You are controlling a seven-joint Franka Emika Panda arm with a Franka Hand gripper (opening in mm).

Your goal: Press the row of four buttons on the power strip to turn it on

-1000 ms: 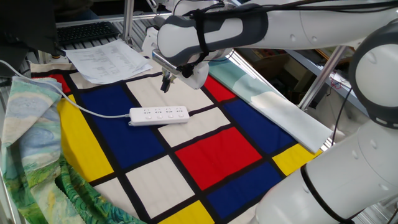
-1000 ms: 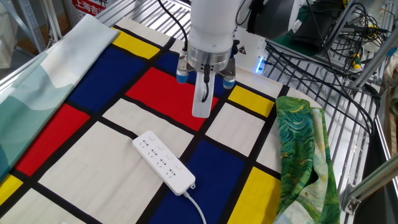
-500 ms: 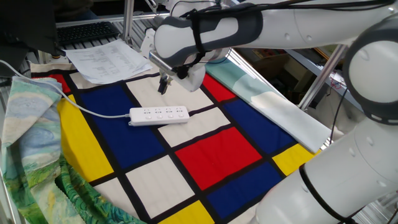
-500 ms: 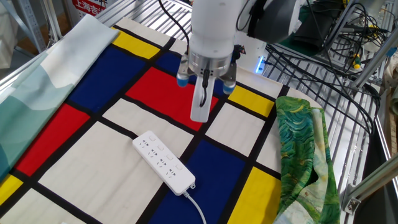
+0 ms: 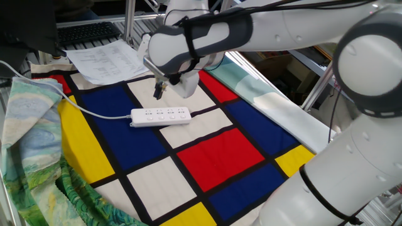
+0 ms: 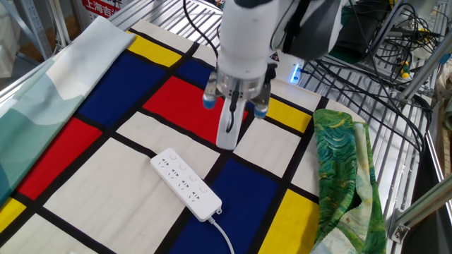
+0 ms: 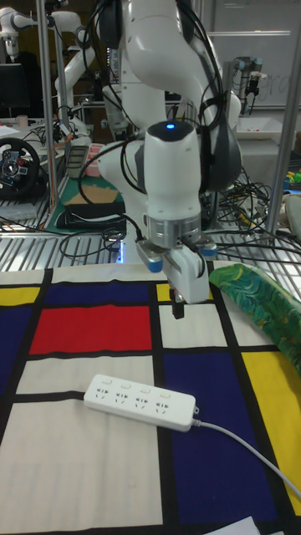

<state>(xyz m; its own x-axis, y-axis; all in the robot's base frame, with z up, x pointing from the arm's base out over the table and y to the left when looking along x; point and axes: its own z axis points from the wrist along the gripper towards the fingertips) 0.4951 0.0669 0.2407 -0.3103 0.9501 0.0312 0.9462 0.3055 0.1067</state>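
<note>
Hand (image 7: pixel 178 314) above power strip (image 7: pixel 140 402), lengthwise along tablecloth (image 7: pixel 92 460)

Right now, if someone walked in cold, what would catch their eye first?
Probably the bold cloth of red, blue, yellow and white blocks covering the table. Next, the big white arm's hand hanging above it, and the white power strip lying flat on a white block just below, its cord trailing off.
</note>
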